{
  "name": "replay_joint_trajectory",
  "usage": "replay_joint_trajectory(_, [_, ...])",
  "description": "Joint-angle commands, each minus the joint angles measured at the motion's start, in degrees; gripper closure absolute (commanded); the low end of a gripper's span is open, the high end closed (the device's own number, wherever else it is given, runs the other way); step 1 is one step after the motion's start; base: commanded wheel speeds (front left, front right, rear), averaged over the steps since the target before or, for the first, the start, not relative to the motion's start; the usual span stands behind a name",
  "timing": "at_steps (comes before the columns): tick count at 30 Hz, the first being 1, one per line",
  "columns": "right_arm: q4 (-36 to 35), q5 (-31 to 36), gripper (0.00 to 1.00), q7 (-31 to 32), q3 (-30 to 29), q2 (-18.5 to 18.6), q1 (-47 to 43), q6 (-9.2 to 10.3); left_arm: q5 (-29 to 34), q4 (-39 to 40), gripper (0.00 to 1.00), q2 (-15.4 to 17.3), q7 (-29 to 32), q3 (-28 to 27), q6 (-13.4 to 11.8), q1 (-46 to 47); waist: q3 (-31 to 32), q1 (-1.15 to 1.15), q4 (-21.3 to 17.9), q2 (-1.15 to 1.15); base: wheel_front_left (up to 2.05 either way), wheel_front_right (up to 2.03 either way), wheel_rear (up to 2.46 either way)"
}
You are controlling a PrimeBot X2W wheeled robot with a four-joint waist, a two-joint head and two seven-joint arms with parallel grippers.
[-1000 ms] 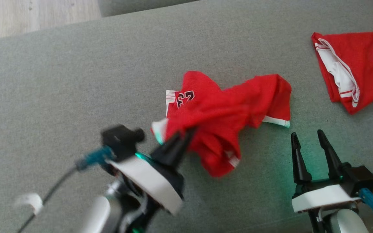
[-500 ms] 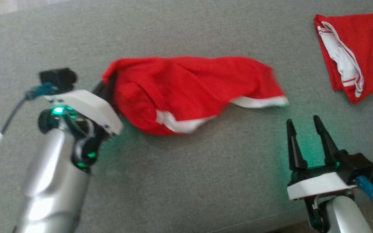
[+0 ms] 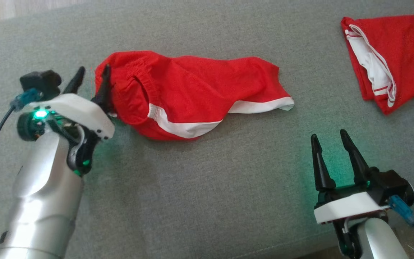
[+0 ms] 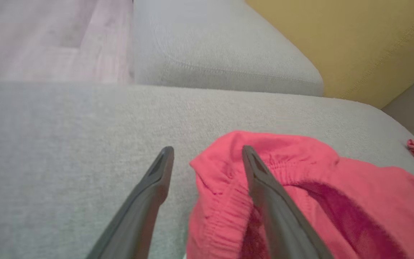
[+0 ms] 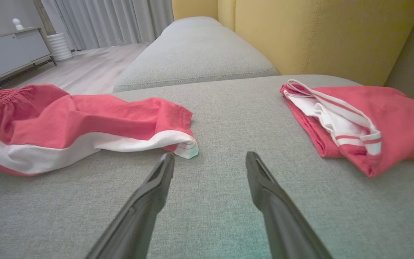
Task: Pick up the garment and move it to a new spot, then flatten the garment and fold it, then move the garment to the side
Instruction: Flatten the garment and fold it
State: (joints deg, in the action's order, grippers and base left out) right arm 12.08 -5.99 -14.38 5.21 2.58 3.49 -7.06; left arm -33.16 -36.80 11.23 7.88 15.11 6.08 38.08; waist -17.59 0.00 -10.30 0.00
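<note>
The garment (image 3: 207, 82) is showing red with a white band; the other garment (image 3: 408, 50), at the right corner of the grey cushion (image 3: 207, 187), is showing red with white stripes.

Soft, matt red cloth garment (image 3: 199, 86), ribbed at its waistband (image 4: 221, 223), on a coarse-woven grey fabric cushion (image 3: 207, 187); the left claw (image 3: 94, 67)'s matt dark fingers (image 4: 149, 194) look like plastic.
</note>
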Motion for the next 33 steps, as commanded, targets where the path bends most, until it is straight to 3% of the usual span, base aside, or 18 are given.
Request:
replay_joint_trajectory(1, [-1.5,-0.2,0.00,-0.6,1.0,0.3,0.9,-0.43,1.0,2.0,0.00,2.8,-1.5,-1.4,0.4,0.8,0.3,0.00,0.1,0.00,0.00,0.00,0.00])
replay_joint_trajectory(7, [-1.9,-0.4,0.00,-0.6,0.2,0.3,-0.2,-0.43,4.3,7.9,0.00,4.7,-9.7,-1.2,-2.1,-6.7,1.5,0.00,0.7,0.00,0.00,0.00,0.00])
replay_joint_trajectory(11, [-2.4,-0.4,0.00,-0.6,-0.1,0.3,-0.9,-0.43,5.9,16.0,0.00,4.4,-11.5,0.5,-3.6,-13.0,1.4,0.00,1.5,0.00,0.00,0.00,0.00])
replay_joint_trajectory(17, [-2.6,-0.1,0.00,-0.6,0.3,0.3,-0.4,-0.43,7.9,26.0,0.00,3.0,-5.9,7.4,-2.9,-17.2,0.3,0.00,2.2,0.00,0.00,0.00,0.00])
replay_joint_trajectory(21, [-2.6,-0.1,0.00,-0.6,0.8,0.3,0.6,-0.43,9.2,25.9,0.00,2.8,-2.7,9.4,-3.2,-15.8,-0.2,0.00,1.2,0.00,0.00,0.00,0.00])
replay_joint_trajectory(26, [-2.5,-0.8,0.00,-0.6,0.7,0.3,0.6,-0.43,10.0,26.0,0.00,3.5,0.6,9.8,-4.5,-14.3,-0.3,0.00,-0.5,0.00,0.00,0.00,0.00])
replay_joint_trajectory(33, [-2.4,-1.3,0.00,-0.6,0.4,0.3,-0.3,-0.43,10.0,34.3,0.00,6.3,6.2,8.5,-7.8,-16.8,-0.2,0.00,-1.5,0.00,0.00,0.00,0.00])
